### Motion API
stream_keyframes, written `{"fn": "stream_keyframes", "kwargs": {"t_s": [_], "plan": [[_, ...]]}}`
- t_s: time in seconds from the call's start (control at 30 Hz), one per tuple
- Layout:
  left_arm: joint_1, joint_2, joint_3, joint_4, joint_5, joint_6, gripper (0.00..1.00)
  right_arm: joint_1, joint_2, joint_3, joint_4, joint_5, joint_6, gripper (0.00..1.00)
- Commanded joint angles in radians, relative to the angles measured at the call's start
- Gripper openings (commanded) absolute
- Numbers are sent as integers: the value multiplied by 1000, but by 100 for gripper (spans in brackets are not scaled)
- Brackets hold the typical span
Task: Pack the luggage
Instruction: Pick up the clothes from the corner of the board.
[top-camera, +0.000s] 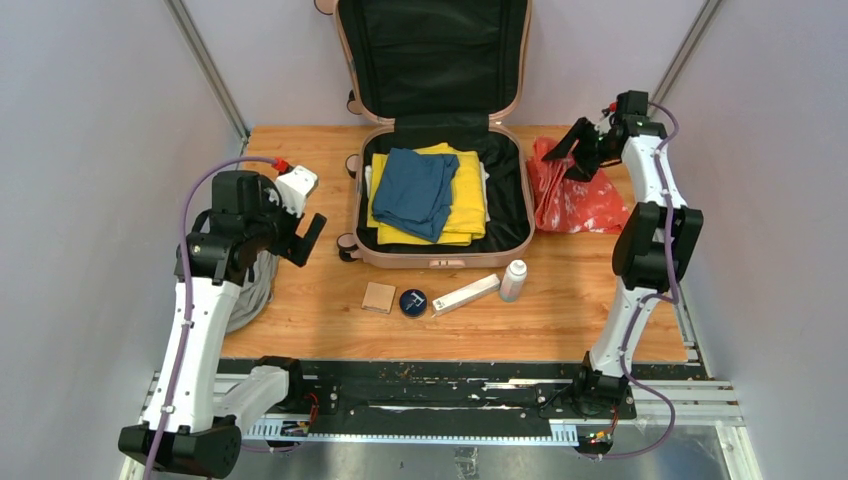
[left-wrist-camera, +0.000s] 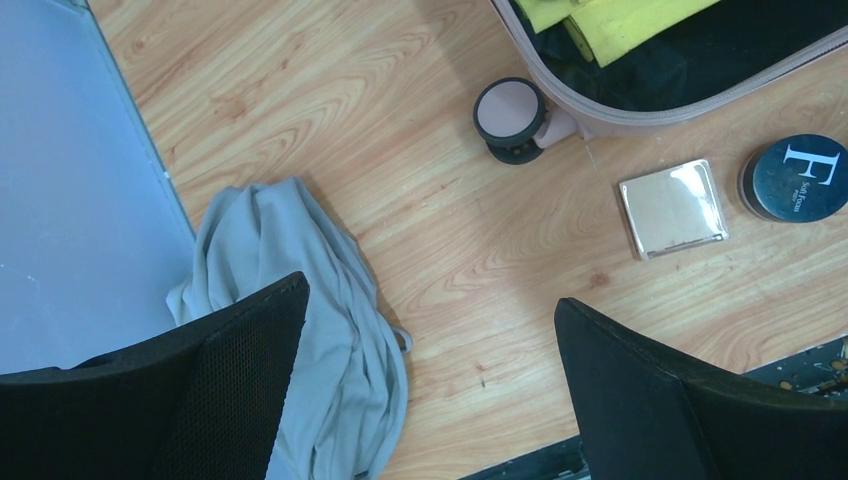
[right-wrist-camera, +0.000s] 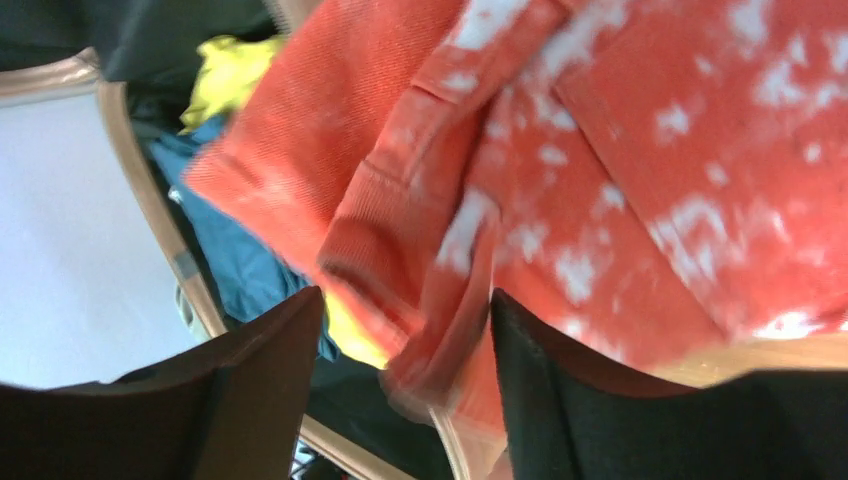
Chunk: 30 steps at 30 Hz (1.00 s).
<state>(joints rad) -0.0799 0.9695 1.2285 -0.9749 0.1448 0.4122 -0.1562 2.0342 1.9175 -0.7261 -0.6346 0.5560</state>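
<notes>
The pale pink luggage (top-camera: 440, 260) lies open at the back middle, its lid propped against the wall. A yellow cloth (top-camera: 468, 195) and a blue cloth (top-camera: 412, 190) lie inside it. A red-and-white cloth (top-camera: 585, 200) sits on the table just right of the luggage. My right gripper (top-camera: 556, 150) hovers over that cloth's left corner. In the right wrist view the right gripper (right-wrist-camera: 405, 295) has its jaws apart and a blurred fold of the red cloth (right-wrist-camera: 620, 150) hangs between them, over the luggage rim (right-wrist-camera: 150, 200). My left gripper (left-wrist-camera: 430, 290) is open above bare wood beside a grey cloth (left-wrist-camera: 300, 300).
In front of the luggage lie a tan square compact (top-camera: 378, 297), a dark round tin (top-camera: 413, 302), a white tube (top-camera: 466, 294) and a white bottle (top-camera: 513, 280). The grey cloth (top-camera: 250, 290) lies at the table's left edge. A luggage wheel (left-wrist-camera: 510, 112) sticks out on the left.
</notes>
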Motion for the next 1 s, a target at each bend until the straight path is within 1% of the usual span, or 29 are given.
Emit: {"fn": "stream_keyframes", "kwargs": {"t_s": [0.0, 0.03, 0.07, 0.2, 0.27, 0.37, 0.43, 0.57, 0.67, 0.77, 0.9, 0.97], "plan": [[6, -28, 6, -13, -20, 18, 100, 13, 106, -31, -147, 132, -49, 83], [6, -31, 7, -16, -24, 22, 100, 10, 104, -33, -148, 133, -48, 96], [5, -32, 6, -19, -30, 25, 100, 6, 94, -34, -148, 145, -48, 99], [6, -35, 6, -25, -33, 28, 100, -37, -6, -21, -146, 256, -35, 100], [5, -32, 7, -25, -25, 22, 100, -74, -48, -16, -135, 340, -36, 100], [6, -20, 9, -25, -11, 15, 100, -120, -59, -2, -119, 459, -67, 100], [6, -12, 12, -25, -8, 12, 100, -147, -27, 11, -104, 489, -89, 100], [6, 4, 25, -28, -14, 15, 100, -182, 103, 87, -115, 490, -129, 100], [6, 20, 44, -42, -13, 16, 100, -201, 214, 178, -136, 491, -152, 100], [6, 34, 55, -47, -16, 18, 100, -208, 293, 262, -159, 523, -172, 100], [5, 56, 56, -47, -17, 18, 100, -214, 366, 318, -158, 499, -186, 99], [5, 71, 55, -47, -16, 20, 100, -214, 400, 339, -152, 462, -195, 98]]}}
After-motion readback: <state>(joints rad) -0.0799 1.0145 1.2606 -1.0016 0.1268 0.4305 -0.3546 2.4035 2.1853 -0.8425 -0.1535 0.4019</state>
